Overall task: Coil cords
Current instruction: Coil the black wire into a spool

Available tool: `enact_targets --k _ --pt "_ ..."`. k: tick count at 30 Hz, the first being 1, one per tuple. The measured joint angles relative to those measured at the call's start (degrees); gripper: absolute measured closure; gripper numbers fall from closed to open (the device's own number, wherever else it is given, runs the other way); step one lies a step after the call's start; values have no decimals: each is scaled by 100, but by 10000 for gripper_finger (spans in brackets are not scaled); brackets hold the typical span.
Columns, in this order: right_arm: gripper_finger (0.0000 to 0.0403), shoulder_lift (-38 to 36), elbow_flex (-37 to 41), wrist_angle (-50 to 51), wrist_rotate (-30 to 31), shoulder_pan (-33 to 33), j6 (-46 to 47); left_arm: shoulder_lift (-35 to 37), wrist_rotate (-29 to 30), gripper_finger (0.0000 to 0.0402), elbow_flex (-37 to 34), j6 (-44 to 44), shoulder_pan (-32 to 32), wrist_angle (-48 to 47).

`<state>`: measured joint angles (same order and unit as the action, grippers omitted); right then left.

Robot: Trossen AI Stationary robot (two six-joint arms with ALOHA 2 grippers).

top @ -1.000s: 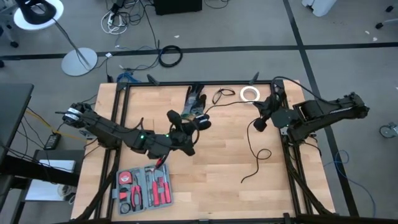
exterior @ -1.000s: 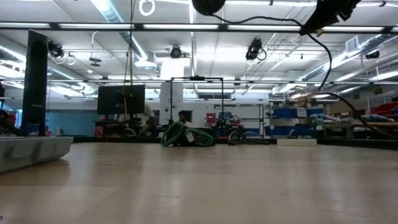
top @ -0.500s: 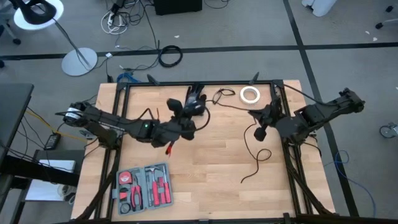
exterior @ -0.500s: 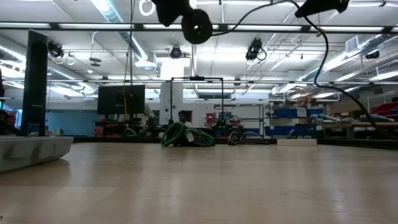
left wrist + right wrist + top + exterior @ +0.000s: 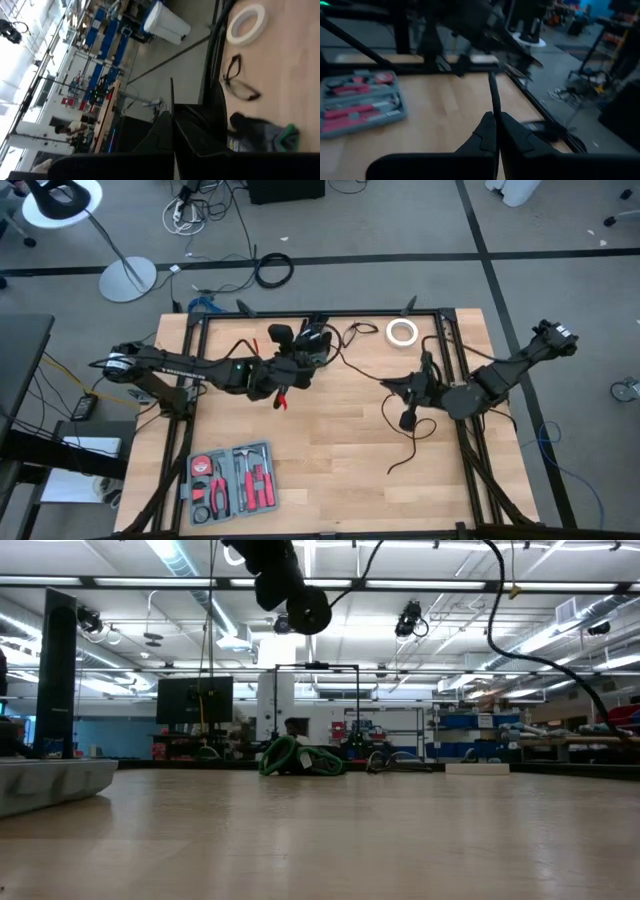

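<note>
**Both arms shift along a taut cord**

Stretching between the two arms, a thin black cord (image 5: 352, 365) runs above the table (image 5: 340, 470) from the left gripper (image 5: 312, 352) near the far edge to the right gripper (image 5: 407, 393) toward the right edge. Compared with a second ago, the left gripper has travelled from the table's middle toward the far edge, carrying the compact round bundle (image 5: 310, 608), which in the low view now hangs lower and further left than before. The right gripper has moved inward from the far right corner toward the table's centre. The left fingers (image 5: 165, 135) are pressed shut on the cord, which shows as a thin line rising from their tips. The right fingers (image 5: 487, 132) are likewise clamped shut on the cord. The loose tail (image 5: 408, 442) still lies curled on the wood near the right edge. A pair of glasses (image 5: 357, 333) rests by the far edge, just beside the white tape roll (image 5: 403, 331). The tool case (image 5: 232, 480) has stayed near the near left corner. No writing is legible anywhere.
</note>
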<state>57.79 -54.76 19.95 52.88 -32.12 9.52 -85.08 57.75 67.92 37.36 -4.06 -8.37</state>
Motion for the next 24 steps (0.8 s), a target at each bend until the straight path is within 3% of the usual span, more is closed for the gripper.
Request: enact_targets --k 9,16,24 --pt "401 921 0 -1881 -445 12 -1124 -40 -311 402 0 -191 144 496" --pt "401 1504 0 -2487 -842 276 -1527 -92 -768 402 0 -205 -29 1268" --pt "401 1581 0 -2683 -1179 505 -1866 -98 -1761 402 -2 -194 -273 2056"
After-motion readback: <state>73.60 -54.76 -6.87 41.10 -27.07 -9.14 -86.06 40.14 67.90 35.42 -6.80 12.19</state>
